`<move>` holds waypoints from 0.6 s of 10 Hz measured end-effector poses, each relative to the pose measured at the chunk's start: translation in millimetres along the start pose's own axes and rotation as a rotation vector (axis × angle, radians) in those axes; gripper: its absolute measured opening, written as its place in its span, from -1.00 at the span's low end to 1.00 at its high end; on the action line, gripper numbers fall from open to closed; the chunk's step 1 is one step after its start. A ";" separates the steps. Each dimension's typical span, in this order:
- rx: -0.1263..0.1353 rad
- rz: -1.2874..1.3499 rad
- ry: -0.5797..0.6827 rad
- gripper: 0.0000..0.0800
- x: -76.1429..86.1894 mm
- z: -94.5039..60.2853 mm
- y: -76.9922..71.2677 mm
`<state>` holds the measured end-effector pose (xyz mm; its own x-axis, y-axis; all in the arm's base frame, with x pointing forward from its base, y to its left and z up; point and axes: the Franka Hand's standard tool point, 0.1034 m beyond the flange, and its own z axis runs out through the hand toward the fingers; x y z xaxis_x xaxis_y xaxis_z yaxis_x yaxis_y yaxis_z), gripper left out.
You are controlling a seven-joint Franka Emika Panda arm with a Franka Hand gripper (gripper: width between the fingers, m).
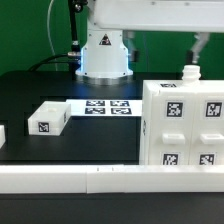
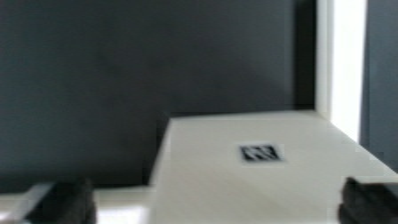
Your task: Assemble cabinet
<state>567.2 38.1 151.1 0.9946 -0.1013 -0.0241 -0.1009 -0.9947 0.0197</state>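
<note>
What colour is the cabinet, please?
The cabinet is white with black-and-white square tags, clearest in the exterior view.

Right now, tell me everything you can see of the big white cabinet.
The cabinet is a large white box, plastic by its look, standing upright on the black table at the exterior view's right. Its front face carries several black-and-white square tags, split by shallow seams. A small white knob sticks up from its top. The long white rail lies across its front; contact cannot be told. The open gripper hangs above, holding nothing.
</note>
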 end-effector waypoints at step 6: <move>0.016 0.026 0.001 0.99 -5.4 11.1 14.0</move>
<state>560.2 24.6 140.5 0.9917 -0.1268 -0.0232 -0.1267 -0.9919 0.0042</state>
